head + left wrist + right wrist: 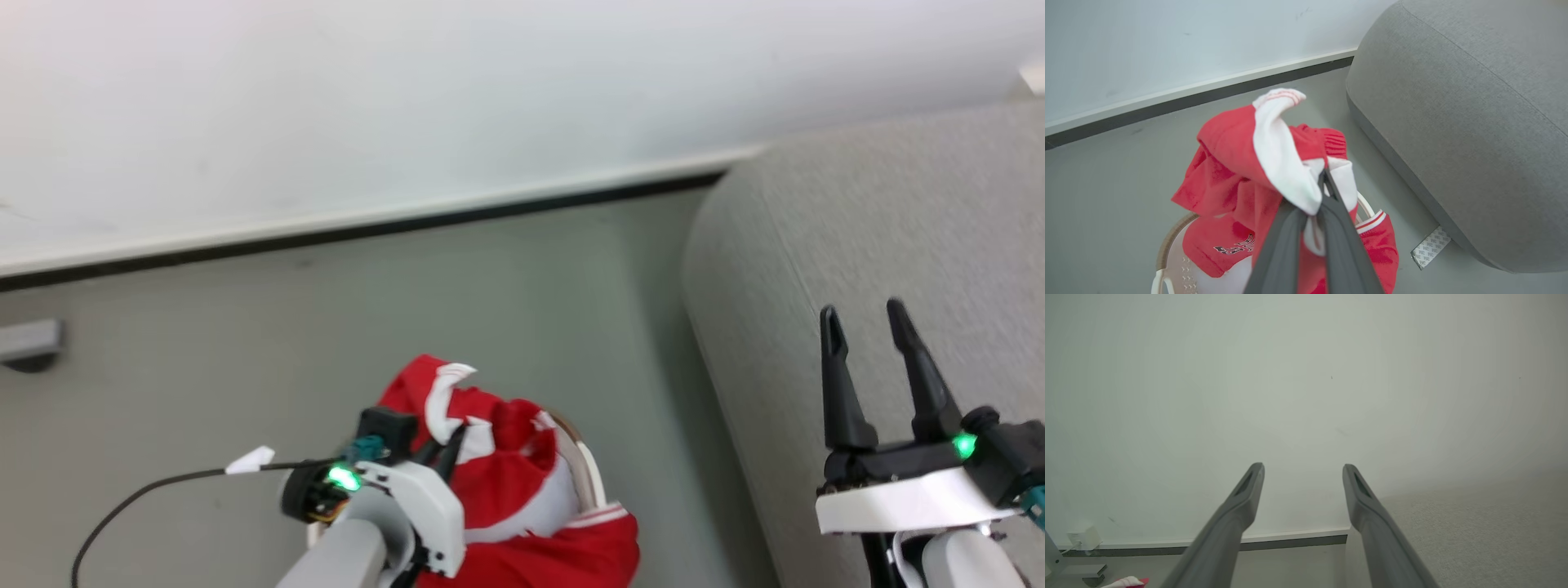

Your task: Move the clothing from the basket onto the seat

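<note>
My left gripper [1324, 173] is shut on a bunched red garment with a white panel [1237, 163], lifted above the basket [1167, 249]. The head view shows that gripper [453, 433] buried in the red clothing [514, 457] at the bottom centre. A second red piece with dark numerals [1216, 241] lies in the cream basket, and a red edge with white trim [1378, 241] hangs over the basket's right rim. The grey seat [882, 245] rises on the right. My right gripper [864, 314] hovers open over the seat, nothing between its fingers [1249, 490].
A white wall with a dark baseboard [367, 229] runs behind the grey floor [490, 310]. A black cable [147, 490] trails from the left wrist. A patterned white strip [1431, 247] lies on the floor by the seat's base. A small white box [1084, 537] sits at the wall.
</note>
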You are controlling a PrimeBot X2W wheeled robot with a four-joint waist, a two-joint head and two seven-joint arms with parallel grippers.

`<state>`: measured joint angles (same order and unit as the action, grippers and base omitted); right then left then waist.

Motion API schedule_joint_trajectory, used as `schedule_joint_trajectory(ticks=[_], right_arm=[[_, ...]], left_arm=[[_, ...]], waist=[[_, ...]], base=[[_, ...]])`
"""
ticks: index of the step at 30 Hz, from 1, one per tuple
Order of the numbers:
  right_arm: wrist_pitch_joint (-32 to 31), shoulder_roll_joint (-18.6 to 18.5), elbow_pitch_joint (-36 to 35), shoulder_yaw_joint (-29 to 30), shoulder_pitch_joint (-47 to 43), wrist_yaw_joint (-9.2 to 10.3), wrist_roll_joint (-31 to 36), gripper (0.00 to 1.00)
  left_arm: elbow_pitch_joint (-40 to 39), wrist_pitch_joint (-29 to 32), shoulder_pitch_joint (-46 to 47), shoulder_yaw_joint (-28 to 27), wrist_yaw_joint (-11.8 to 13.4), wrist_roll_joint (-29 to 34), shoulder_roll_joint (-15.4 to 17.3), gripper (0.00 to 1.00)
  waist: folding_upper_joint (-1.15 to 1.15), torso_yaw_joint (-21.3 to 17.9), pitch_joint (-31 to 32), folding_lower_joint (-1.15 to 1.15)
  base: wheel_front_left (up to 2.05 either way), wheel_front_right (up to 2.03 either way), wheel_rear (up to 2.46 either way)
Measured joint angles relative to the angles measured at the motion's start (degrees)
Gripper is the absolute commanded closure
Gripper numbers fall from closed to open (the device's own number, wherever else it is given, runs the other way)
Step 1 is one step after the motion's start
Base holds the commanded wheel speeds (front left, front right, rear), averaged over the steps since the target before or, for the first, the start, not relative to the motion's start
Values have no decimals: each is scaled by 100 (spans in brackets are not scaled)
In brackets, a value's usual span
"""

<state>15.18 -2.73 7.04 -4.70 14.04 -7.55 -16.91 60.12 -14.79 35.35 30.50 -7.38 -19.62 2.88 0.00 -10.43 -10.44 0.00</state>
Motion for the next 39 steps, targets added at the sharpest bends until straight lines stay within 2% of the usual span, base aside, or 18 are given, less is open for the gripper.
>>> schedule_joint_trajectory(ticks=[5, 8, 16, 23, 30, 39], right_arm=[[0, -2, 145, -93, -220, 0, -43, 0], [0, -3, 205, -192, -340, 0, -88, 0], [0, -2, 305, -482, -517, 0, -134, 0], [0, -3, 361, -730, -597, 0, -221, 0], [-1, -3, 385, -955, -598, 0, -289, 0], [0, -4, 424, -1279, -561, 0, -285, 0]], left_arm=[[-714, -26, -75, 439, -1, -337, 23, 100], [-1236, -30, -77, 549, -15, -467, 154, 100], [-2541, -33, -77, 372, -15, -561, 438, 100], [-3440, 15, -57, 202, 107, -628, 617, 100], [-4277, 212, -55, 31, 341, -695, 795, 100], [-4777, 422, -181, 66, 489, -728, 849, 100]], waist=[[0, 352, 433, 0], [0, 527, 663, -1], [0, 859, 1089, -1], [0, 1004, 1235, -1], [0, 1081, 1287, 0], [0, 1105, 1269, 0]], base=[[0, 0, 0], [0, 0, 0], [0, 0, 0], [0, 0, 0], [0, 0, 0], [0, 0, 0]])
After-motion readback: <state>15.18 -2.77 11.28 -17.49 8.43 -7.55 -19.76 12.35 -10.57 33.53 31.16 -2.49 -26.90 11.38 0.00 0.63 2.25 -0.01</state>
